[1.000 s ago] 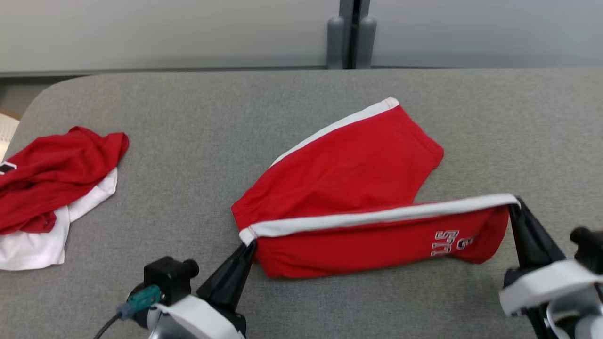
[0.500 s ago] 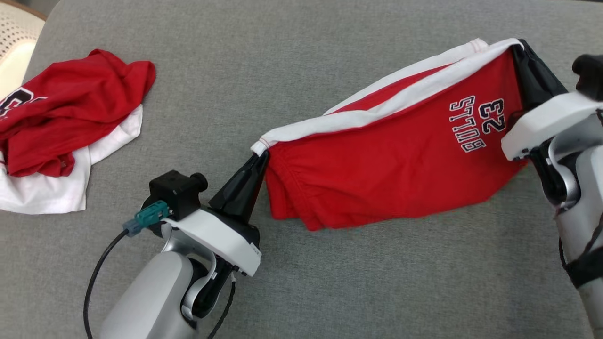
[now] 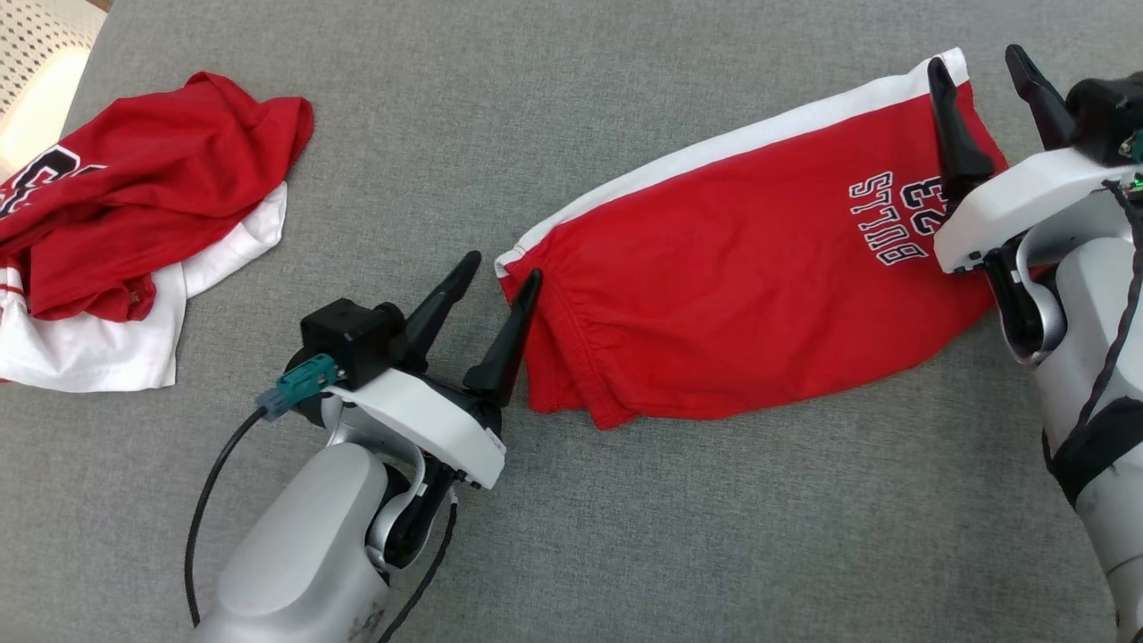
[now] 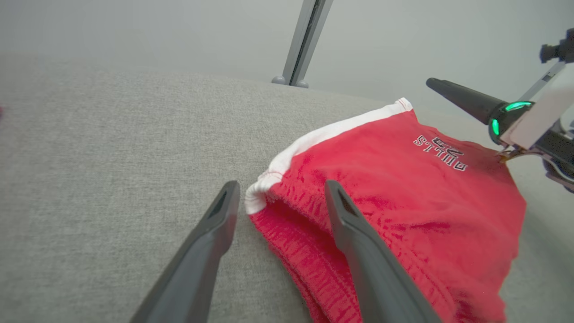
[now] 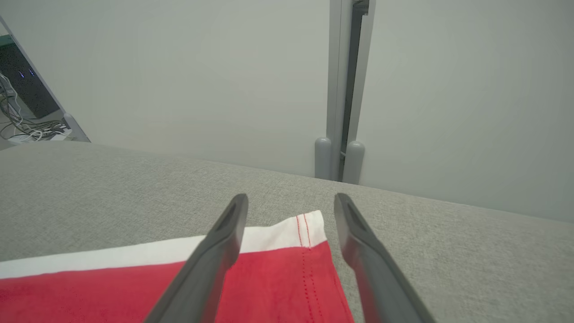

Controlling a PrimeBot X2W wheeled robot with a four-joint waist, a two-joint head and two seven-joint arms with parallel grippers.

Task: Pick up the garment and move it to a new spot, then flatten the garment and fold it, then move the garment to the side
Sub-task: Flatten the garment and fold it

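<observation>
The garment is a pair of red shorts (image 3: 732, 277) with a white side stripe and "BULLS 23" print, lying folded in half on the grey table (image 3: 643, 536). My left gripper (image 3: 503, 267) stands open at the waistband corner, one finger on each side of the white corner (image 4: 258, 202), gripping nothing. My right gripper (image 3: 974, 60) is open over the far leg-hem corner. In the right wrist view that white-edged corner (image 5: 309, 229) lies flat between and below the right gripper (image 5: 290, 198). The left wrist view shows the shorts (image 4: 403, 202) spreading away to the right.
A crumpled red and white garment pile (image 3: 116, 205) sits at the table's left side. A pale perforated object (image 3: 40, 40) shows past the table's top-left corner. A grey post (image 5: 343, 89) stands against the wall behind the table's far edge.
Both grippers have opened and let go of the shorts' white edge. The shorts, held stretched above the table before, now lie flat on it. The camera has shifted slightly.
</observation>
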